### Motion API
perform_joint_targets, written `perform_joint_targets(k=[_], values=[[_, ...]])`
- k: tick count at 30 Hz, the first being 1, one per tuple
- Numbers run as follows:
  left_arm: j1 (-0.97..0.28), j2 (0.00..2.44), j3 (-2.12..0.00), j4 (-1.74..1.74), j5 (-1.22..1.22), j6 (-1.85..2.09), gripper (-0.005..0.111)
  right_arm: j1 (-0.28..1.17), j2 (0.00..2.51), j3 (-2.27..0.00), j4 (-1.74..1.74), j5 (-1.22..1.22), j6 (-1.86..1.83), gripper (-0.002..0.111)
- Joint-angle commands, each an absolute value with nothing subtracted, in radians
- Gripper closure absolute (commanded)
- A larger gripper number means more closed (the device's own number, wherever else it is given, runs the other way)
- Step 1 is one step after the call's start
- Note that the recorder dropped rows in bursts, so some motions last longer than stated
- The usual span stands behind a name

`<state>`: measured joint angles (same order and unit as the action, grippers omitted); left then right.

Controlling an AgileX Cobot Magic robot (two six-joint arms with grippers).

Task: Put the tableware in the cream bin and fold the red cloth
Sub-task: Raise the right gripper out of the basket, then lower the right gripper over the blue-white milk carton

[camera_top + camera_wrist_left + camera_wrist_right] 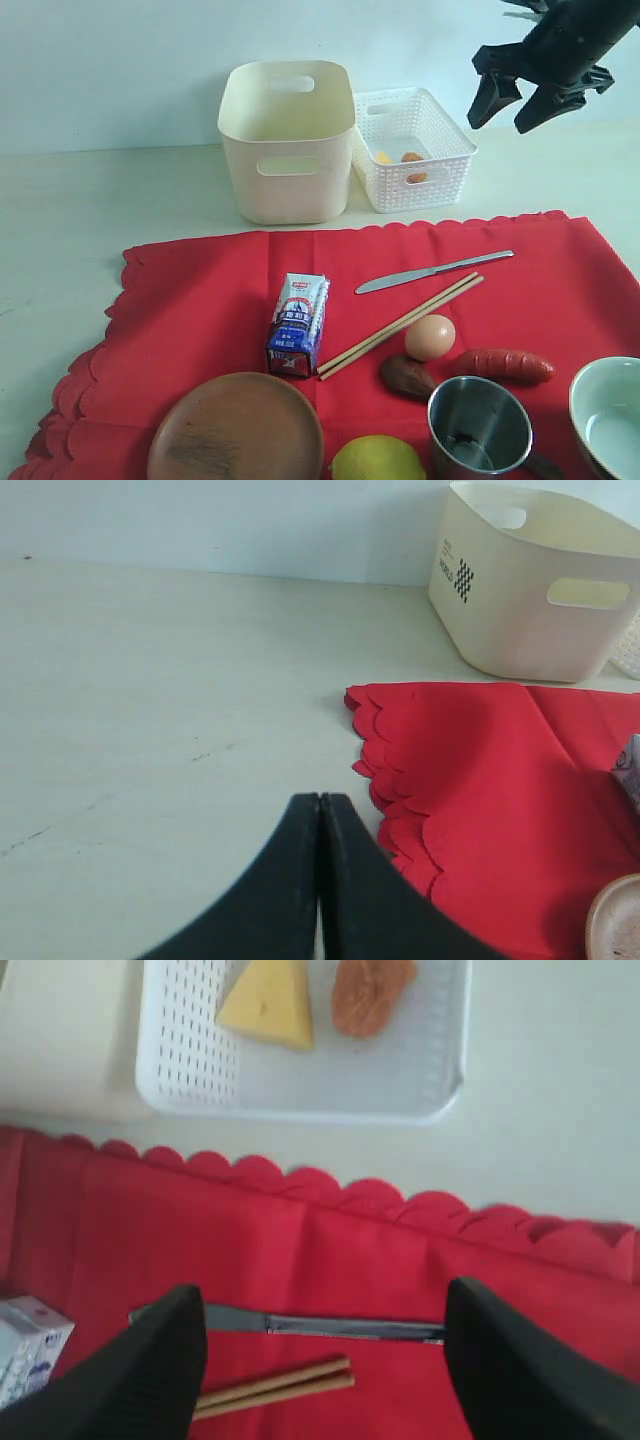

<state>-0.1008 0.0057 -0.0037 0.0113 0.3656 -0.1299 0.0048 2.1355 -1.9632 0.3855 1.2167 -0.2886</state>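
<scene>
Your right gripper (502, 121) hangs in the air near the white basket (412, 135), its jaws spread wide with nothing between them, and its camera looks down on the silver knife (432, 272) and the chopsticks (400, 325) lying on the red cloth (190, 300). Your left gripper (320, 810) is closed tight on nothing, over the bare table (150, 730) beside the cloth's scalloped edge. The cream bin (288, 140) stands beyond the cloth, just beside the basket, while the wooden plate (235, 430), steel cup (478, 428), bowl (610, 415) and dark spoon (405, 377) sit on the cloth's near part.
</scene>
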Motion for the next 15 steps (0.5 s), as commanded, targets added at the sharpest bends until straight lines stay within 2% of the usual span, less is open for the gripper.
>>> perform_joint_targets(k=[1, 9, 15], values=[[-0.098, 0.000, 0.000, 0.013, 0.358, -0.131, 0.107, 0.018, 2.043, -1.808, 0.369, 1.208, -0.313, 0.044], [-0.098, 0.000, 0.000, 0.013, 0.358, -0.129, 0.107, 0.112, 1.889, -1.519, 0.362, 1.019, -0.365, 0.044], [-0.098, 0.000, 0.000, 0.013, 0.358, -0.132, 0.107, 0.254, 1.833, -1.445, 0.326, 0.962, -0.356, 0.044]])
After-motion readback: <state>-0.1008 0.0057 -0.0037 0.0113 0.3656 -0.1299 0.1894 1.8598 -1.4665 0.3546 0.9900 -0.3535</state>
